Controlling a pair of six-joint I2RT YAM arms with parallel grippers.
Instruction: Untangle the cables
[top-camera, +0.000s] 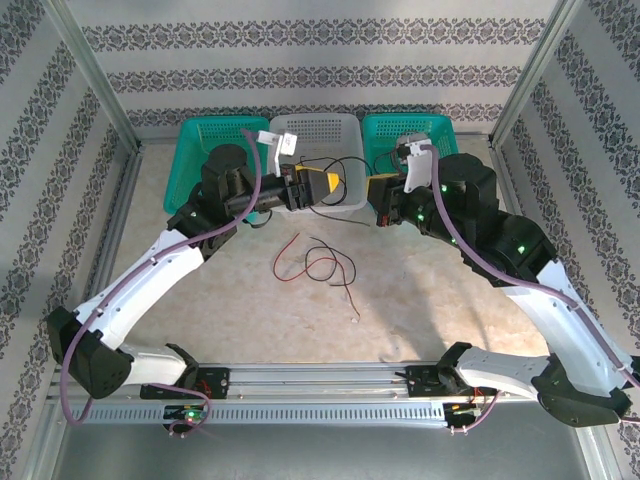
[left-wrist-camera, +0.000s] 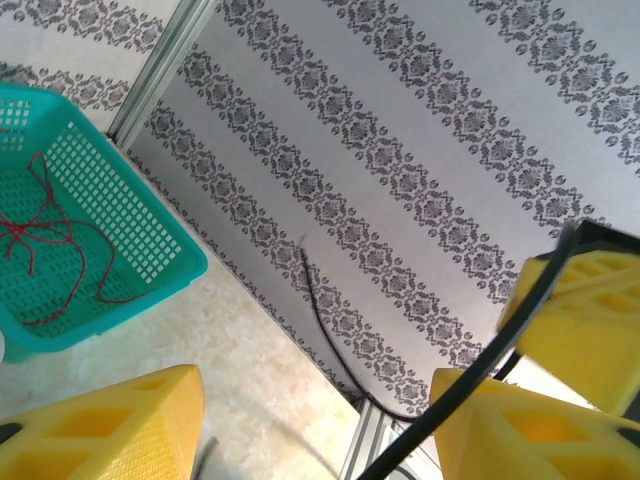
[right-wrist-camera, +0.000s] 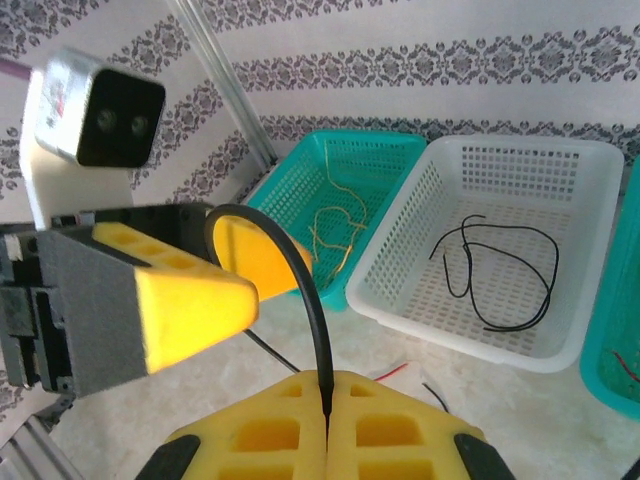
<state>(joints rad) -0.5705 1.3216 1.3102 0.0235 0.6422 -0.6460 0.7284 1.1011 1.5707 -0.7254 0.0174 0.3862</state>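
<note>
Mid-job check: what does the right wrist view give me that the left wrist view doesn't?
Right wrist: a white perforated plastic basket with a loose black wire, and a teal plastic basket of thin yellow wire. Left wrist: the red wire tangle in another teal mesh basket. Both: the long black cable pinched in the right arm's yellow fingers.

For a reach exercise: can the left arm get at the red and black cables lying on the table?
Probably yes: the cables lie uncovered on the table, nothing between them and the open left gripper.
</note>
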